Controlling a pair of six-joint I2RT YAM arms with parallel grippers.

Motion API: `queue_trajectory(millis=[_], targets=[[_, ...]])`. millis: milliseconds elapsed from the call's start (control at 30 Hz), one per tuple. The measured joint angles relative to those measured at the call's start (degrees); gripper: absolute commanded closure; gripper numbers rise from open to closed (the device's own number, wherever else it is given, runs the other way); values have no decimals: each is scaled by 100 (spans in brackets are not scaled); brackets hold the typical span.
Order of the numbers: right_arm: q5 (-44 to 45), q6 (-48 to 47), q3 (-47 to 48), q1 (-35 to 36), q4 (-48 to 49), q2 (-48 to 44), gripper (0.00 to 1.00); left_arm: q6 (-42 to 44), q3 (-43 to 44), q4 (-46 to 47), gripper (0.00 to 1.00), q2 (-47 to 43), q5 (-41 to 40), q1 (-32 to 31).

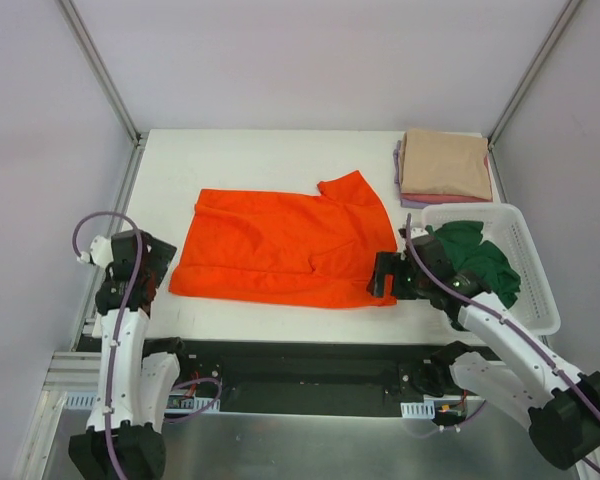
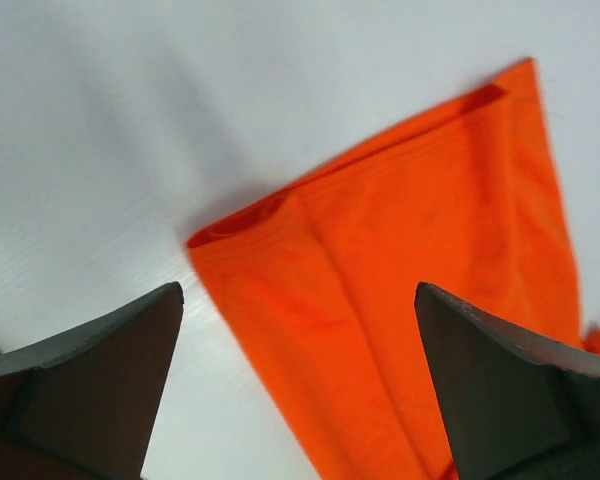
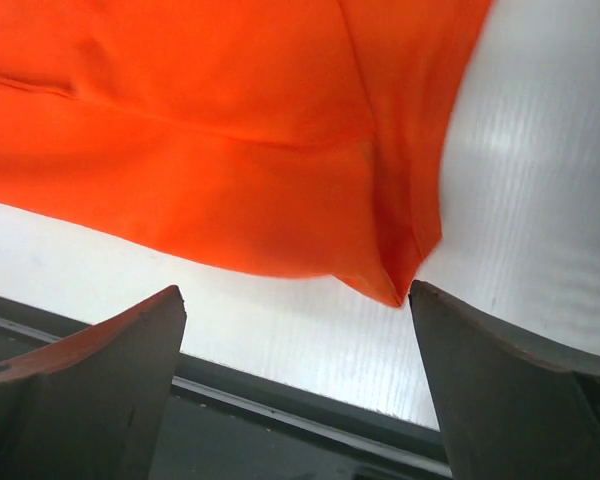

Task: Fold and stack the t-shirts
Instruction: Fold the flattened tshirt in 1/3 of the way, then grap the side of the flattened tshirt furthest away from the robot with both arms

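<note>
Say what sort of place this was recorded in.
Probably a robot lab cell, not a home: a white table walled by plain panels, with an orange t-shirt, folded shirts and a white basket.

The orange t-shirt (image 1: 280, 250) is soft matt cloth with fine creases. The white surface (image 1: 260, 160) looks smooth, faintly ribbed, slightly shiny. The basket (image 1: 535, 285) is white slatted plastic.

Five t-shirts (image 1: 280, 250), one basket (image 1: 536, 285), two arms (image 1: 123, 345)
</note>
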Motion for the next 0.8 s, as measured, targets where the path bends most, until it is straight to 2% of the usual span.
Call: queue_trajectory(millis=[133,233,333,500,600,733,800], targets=[[-142,-446,866,0,170,470,4,479,1016,267,1,866,756,0],[-131,-664,1644,-4,400,1211,4,977,2166,603,1,2262,1381,-7],[-131,-920,2754,-98,520,2361,4,1495,3298,914,1,3770,1834,-7],[-166,-1180,4857,-584,769,4483,4,2317,5436,1054,16,6461,2500,-7],[-186,-1272,6118,-876,710,5735,4,2653,6463,922,25,7722,2844,-7],[-127,-1377,7932,-1093,621,7438,4,2859,7132,702,32,8732,3211,-7],[-83,-1384,8701,-1145,525,8144,4,2914,7202,581,40,8985,3335,-7]])
